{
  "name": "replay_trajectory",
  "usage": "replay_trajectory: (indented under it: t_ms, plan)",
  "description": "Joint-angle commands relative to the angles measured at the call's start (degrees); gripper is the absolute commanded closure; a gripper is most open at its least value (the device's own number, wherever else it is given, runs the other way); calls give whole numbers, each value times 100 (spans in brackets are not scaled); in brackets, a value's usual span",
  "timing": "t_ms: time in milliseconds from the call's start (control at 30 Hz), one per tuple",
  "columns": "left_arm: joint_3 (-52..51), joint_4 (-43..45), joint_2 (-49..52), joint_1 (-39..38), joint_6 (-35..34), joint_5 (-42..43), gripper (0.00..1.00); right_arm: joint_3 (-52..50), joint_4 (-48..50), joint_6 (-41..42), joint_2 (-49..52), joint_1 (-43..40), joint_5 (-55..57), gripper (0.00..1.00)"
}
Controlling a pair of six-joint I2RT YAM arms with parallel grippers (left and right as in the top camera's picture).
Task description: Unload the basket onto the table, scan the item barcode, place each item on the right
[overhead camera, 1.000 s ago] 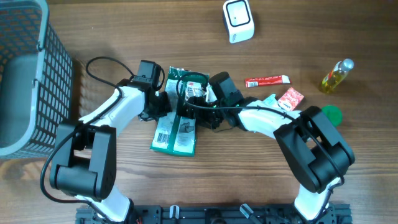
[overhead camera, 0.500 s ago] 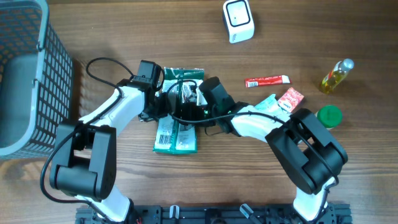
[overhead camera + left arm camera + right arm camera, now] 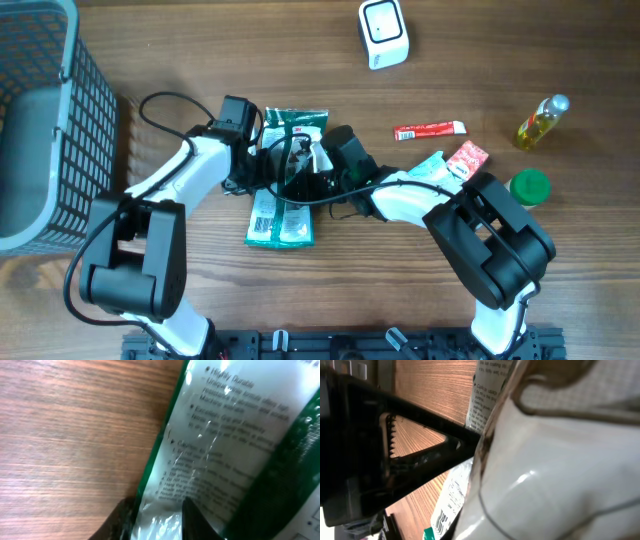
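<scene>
The item is a green and white plastic package (image 3: 283, 215) lying mid-table, its barcode (image 3: 441, 521) on the white lower end. My left gripper (image 3: 262, 168) comes in from the left. In the left wrist view the package (image 3: 225, 435) has its clear edge between my left gripper's (image 3: 157, 516) two dark fingers. My right gripper (image 3: 312, 165) lies over the package's upper part and is shut. One of its dark fingers shows on the left in the right wrist view, but I cannot tell whether they pinch the film. The white scanner (image 3: 383, 33) stands at the back.
A grey mesh basket (image 3: 40, 120) fills the left side. To the right lie a red sachet (image 3: 430, 130), a small red box (image 3: 467, 158), a teal packet (image 3: 430, 163), a green lid (image 3: 530, 185) and an oil bottle (image 3: 541, 122).
The package has swung from slanted to nearly upright and shifted slightly left. My right gripper has slid left over it and closed. The left fingers have eased slightly.
</scene>
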Motion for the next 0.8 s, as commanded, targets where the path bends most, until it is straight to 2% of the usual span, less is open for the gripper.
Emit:
replay_trajectory:
  t_ms: [0, 33, 100, 167, 200, 233, 333, 433, 533, 567, 633, 700, 767]
  plan:
    - [713, -151, -468, 358, 603, 26, 70, -55, 48, -188, 131, 39, -136, 96]
    - [892, -144, -654, 549, 673, 26, 64, -55, 46, -188, 131, 33, -136, 95]
    - [1049, -57, -872, 887, 719, 26, 58, -55, 44, -192, 131, -2, -138, 96]
    - [1051, 151, -951, 1217, 754, 28, 45, -55, 39, -262, 127, -46, -138, 96]
    - [1049, 181, -940, 1349, 1029, 20, 36, -44, 31, -566, 87, -46, -140, 96]
    - [1049, 179, -931, 1445, 1169, 4, 0, -44, -9, -719, -9, -48, -111, 96]
    - [1049, 177, -931, 1523, 1165, 9, 0, 28, -511, -1255, -487, -170, -70, 96]
    - [1049, 177, -931, 1526, 1165, 7, 0, 345, -1683, -2083, -1152, -409, -68, 96]
    - [1049, 177, -931, 1523, 1165, 9, 0, 1233, -3576, -3327, -1788, -702, -61, 96]
    - [1049, 177, -931, 1523, 1165, 7, 0, 1834, -4651, -4251, -1882, -785, 15, 96]
    - [1049, 177, -931, 1523, 1165, 7, 0, 2796, -6074, -5198, -1891, -796, 833, 96]
    - [1049, 175, -931, 1523, 1167, 7, 0, 3906, -7117, -5757, -1891, -785, 1930, 96]
    - [1049, 177, -931, 1523, 1165, 7, 0, 4564, -7294, -6148, -1891, -785, 2645, 96]
